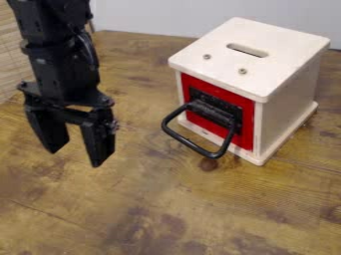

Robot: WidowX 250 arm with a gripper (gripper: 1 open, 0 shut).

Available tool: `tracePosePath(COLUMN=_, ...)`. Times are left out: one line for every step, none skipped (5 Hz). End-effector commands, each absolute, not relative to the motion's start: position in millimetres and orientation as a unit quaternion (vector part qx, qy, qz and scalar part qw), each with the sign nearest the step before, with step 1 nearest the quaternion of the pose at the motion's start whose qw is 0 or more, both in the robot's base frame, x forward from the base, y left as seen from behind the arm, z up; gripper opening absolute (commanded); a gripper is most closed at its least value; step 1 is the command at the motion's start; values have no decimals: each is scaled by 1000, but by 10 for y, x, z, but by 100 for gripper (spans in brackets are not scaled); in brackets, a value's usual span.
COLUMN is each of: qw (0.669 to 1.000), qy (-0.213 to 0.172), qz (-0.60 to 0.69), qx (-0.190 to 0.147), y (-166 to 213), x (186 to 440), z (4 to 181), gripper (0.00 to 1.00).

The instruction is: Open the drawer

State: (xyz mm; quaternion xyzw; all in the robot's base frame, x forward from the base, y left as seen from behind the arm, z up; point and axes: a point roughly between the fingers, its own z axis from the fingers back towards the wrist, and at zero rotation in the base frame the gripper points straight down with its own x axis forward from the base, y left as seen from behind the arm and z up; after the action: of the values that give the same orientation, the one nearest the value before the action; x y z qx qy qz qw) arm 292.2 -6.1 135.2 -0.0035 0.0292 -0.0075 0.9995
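The red drawer (209, 95) sits closed inside a cream-white cube casing (266, 62) at the right of the wooden table. Its red front panel (213, 110) faces front-left, and a large black loop handle (196, 131) sticks out from it toward the table front. My gripper (75, 151) hangs on a black arm at the left, pointing down, with both fingers spread apart and nothing between them. It stands well to the left of the handle and apart from it.
The casing has a slot (246, 48) on its top. The wooden table (160, 209) extends in front of and left of the casing. A light wall runs behind the table.
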Motion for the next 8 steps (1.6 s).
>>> tracePosePath(qw=1000, qy=20, qz=-23, qx=-2, y=-48, x=3118, z=1268, gripper=100)
tracePosePath(qw=999, qy=11, qz=-41, qx=2, y=-127, x=3365, z=1203, gripper=100)
tracePosePath(qw=998, qy=-11, qz=-54, qx=7, y=-253, x=3458, z=1302, gripper=100)
tracePosePath(qw=998, qy=-11, qz=-56, qx=8, y=-255, x=3397, z=1204, gripper=100)
tracePosePath(qw=998, qy=-24, qz=-63, qx=13, y=-161, x=3454, z=1309, gripper=100)
tracePosePath(qw=997, qy=-27, qz=-70, qx=16, y=-93, x=3468, z=1368, gripper=100)
tracePosePath(qw=996, qy=-37, qz=-82, qx=20, y=-114, x=3472, z=1376, gripper=100)
tracePosePath(qw=994, qy=-46, qz=-97, qx=21, y=-163, x=3471, z=1371, gripper=100)
